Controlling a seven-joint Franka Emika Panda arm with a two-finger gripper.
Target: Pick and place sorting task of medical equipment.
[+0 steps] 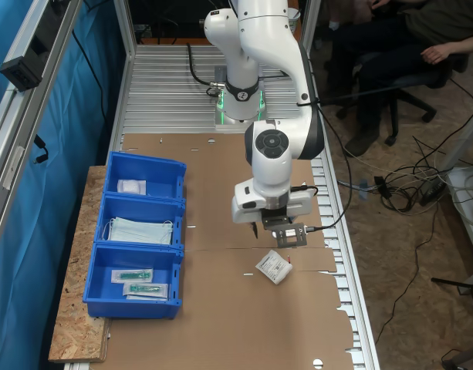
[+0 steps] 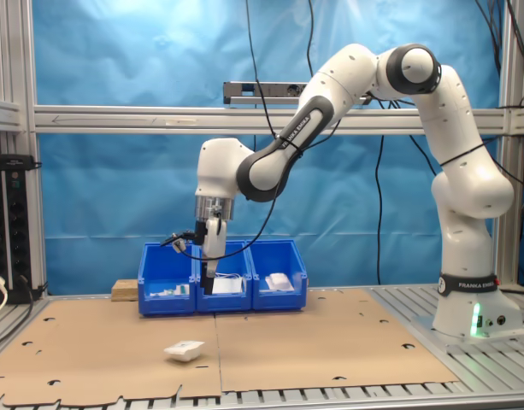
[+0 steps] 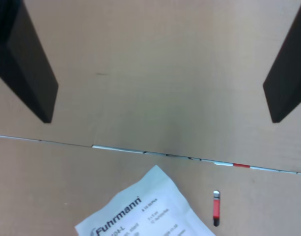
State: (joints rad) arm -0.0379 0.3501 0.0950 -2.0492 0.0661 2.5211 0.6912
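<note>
White packet [image 2: 185, 350] on cardboard [image 2: 330, 342]

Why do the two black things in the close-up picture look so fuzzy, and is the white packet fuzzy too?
In the wrist view, the fingers sit very near the lens, so their edges blur, while the packet and the cardboard seam look fairly sharp. In the first exterior view, the packet is evenly lit, with only a soft shadow. In the second exterior view, a green light glows on the arm's base.

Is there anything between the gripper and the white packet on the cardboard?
No. In the wrist view only bare cardboard and a seam between sheets separate the open gripper from the white packet.
</note>
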